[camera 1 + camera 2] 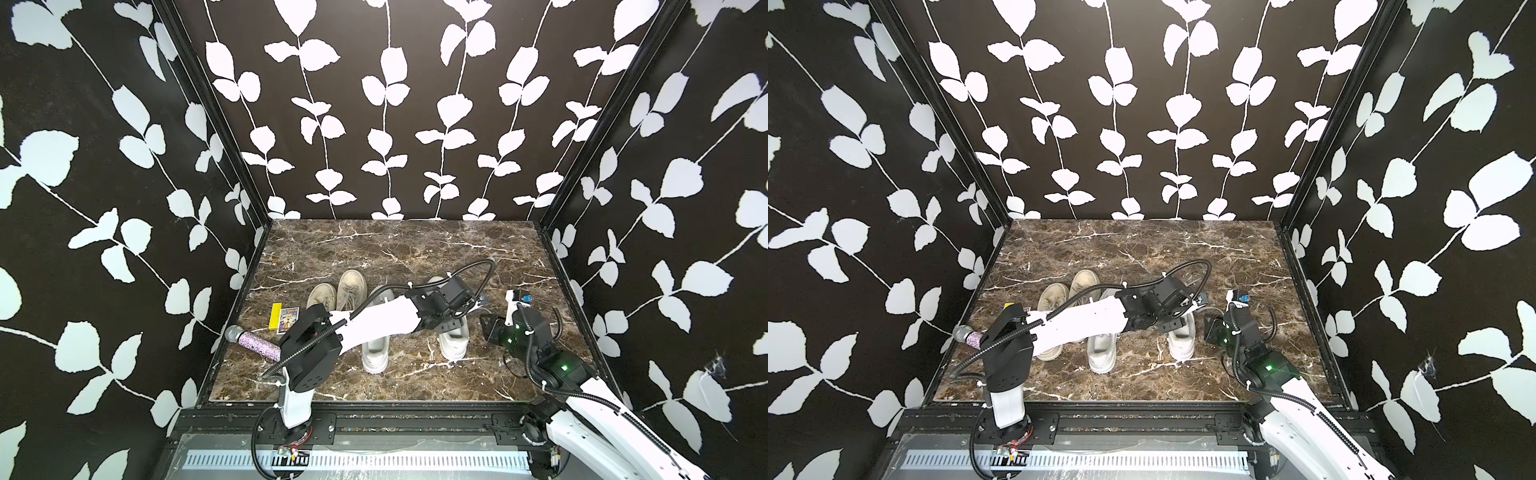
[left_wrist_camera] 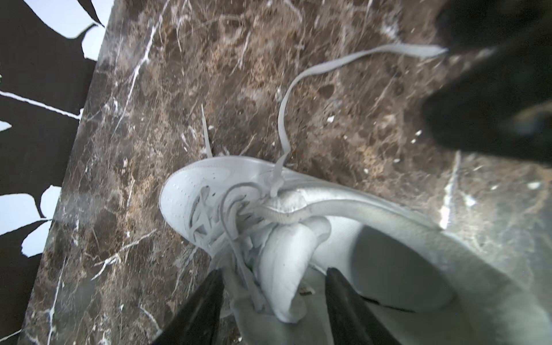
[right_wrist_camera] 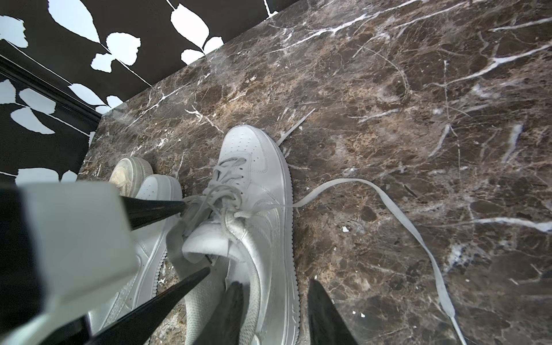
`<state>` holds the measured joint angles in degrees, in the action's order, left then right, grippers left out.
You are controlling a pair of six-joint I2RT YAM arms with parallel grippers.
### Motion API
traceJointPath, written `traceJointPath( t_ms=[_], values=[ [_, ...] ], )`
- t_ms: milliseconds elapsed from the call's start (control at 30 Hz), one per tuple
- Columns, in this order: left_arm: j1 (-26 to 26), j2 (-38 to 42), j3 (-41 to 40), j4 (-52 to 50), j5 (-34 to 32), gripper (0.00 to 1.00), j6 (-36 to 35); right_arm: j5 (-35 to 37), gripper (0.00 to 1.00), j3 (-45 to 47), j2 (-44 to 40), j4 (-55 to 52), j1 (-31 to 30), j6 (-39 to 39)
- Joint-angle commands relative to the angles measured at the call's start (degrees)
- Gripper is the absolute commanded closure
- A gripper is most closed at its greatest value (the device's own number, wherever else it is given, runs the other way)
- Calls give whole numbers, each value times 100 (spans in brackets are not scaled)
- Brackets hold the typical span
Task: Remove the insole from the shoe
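Observation:
The white shoe point(image 1: 455, 349) point(image 1: 1181, 347) stands right of centre on the marble, toe away from me. A white padded flap point(image 2: 286, 268) point(image 3: 206, 239) sticks up from its opening by the laces; I cannot tell whether it is the insole or the tongue. My left gripper point(image 2: 274, 270) point(image 1: 451, 322) hangs open over the shoe, with its fingers on either side of that flap. Open too, my right gripper point(image 3: 274, 282) point(image 1: 486, 328) is at the shoe's right side. One finger is above the opening and the other is above the marble outside the side wall.
A second white sneaker point(image 1: 376, 353) stands just to the left, and a beige pair point(image 1: 336, 291) to the left of it. A glittery microphone point(image 1: 253, 343) and a yellow box point(image 1: 275, 318) lie at the left. A loose lace point(image 3: 403, 215) trails right of the shoe. Patterned walls enclose three sides.

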<state>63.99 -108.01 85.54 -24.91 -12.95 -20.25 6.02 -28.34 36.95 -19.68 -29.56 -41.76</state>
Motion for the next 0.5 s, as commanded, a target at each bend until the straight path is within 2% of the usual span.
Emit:
traceJointPath(
  t_ms=[0,100,267,400,467],
  values=[
    [8,-18,222,-151,-143,43,-259,116,63,76,9,23,25,-73],
    [8,-120,279,-84,-314,45,-286,74,63,90,36,75,22,-91],
    [6,-130,245,294,-669,64,-249,-397,63,144,296,441,27,-109],
    [9,-178,235,512,-691,77,-154,-908,61,101,654,756,21,-116],
    [-13,-204,235,583,-641,88,-51,-1225,61,47,884,997,12,-126]
  ],
)
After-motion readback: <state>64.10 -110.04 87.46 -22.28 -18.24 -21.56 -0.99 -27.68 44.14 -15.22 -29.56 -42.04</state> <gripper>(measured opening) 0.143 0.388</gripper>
